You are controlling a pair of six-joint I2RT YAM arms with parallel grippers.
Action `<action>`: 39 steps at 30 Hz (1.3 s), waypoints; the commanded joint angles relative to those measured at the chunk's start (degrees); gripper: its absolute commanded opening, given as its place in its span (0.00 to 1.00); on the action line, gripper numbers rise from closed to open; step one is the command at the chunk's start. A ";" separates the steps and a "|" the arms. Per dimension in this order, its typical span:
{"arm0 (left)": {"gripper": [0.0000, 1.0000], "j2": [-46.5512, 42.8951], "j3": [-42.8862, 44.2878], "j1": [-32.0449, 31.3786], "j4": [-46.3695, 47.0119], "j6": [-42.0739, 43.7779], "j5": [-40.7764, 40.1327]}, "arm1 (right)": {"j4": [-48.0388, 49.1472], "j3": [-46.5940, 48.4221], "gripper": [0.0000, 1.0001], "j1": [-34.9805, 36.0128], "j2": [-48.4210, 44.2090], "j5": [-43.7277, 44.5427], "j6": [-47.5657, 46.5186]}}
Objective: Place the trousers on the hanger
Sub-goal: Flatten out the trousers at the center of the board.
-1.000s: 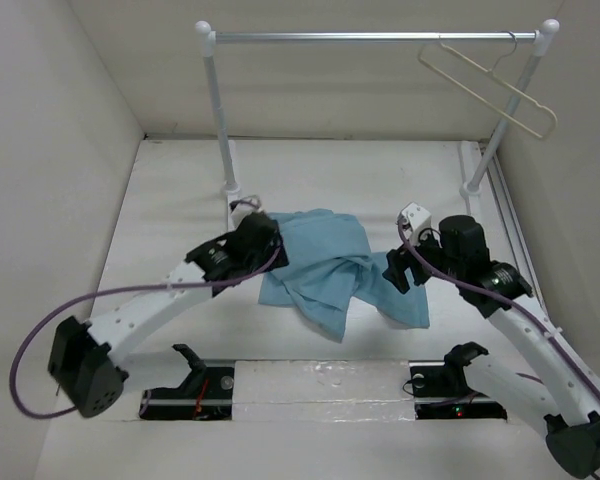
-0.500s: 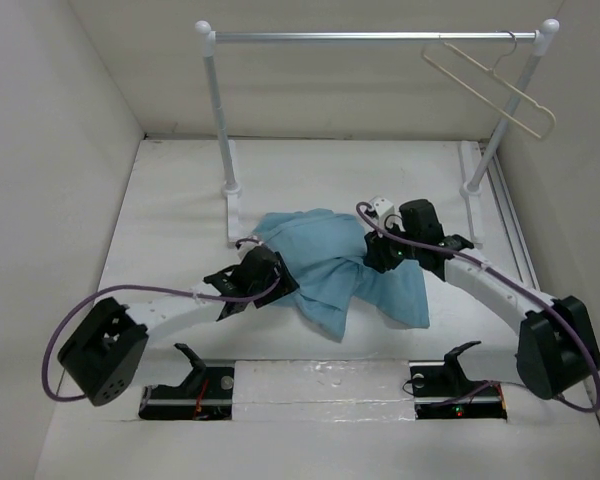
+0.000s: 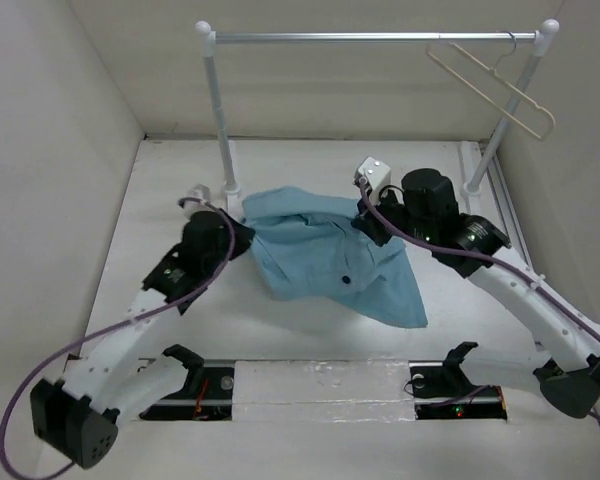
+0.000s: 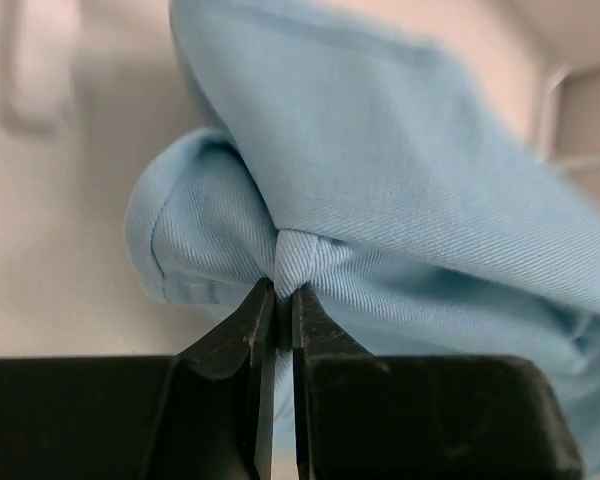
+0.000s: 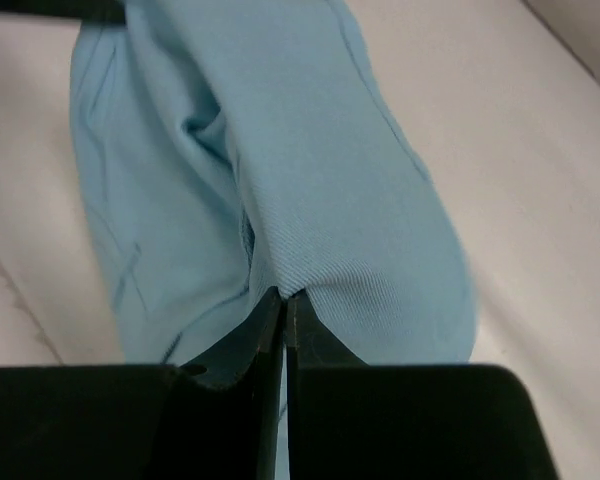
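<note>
On the near side of the rail, your two arms reach in from the front edge of the tabletop and meet the trousers from either side. The left fingers are pinched almost fully together on a fold of light blue cloth; in the left wrist view, the left fingers show only a sliver of fabric between their tips, and the trousers bulge out just beyond them. The right fingers are likewise nearly closed on the cloth. In the right wrist view, the right fingers clamp a rounded edge of the trousers, which run away from the camera. The garment is spread in a crumpled sheet between the two grips, in front of the rail and between its two white posts, with one corner trailing toward the near side. A small dark button shows on the upper face. You cannot tell how much of the cloth is off the tabletop. Farthest back, the hanger hangs by its hook from the right end of the rail, tilted, well apart from the trousers.
</note>
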 commanded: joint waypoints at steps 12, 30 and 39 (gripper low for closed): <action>0.00 -11.84 8.01 7.97 -19.69 8.87 -10.99 | -1.66 -4.17 0.00 17.03 7.53 9.59 4.52; 0.36 -9.47 -0.17 3.31 5.63 -4.15 27.79 | -13.18 26.27 0.00 -18.75 15.71 21.02 -1.28; 0.47 -5.79 -8.39 3.31 0.50 0.70 23.09 | -15.36 28.26 0.00 -17.61 11.39 21.27 -3.65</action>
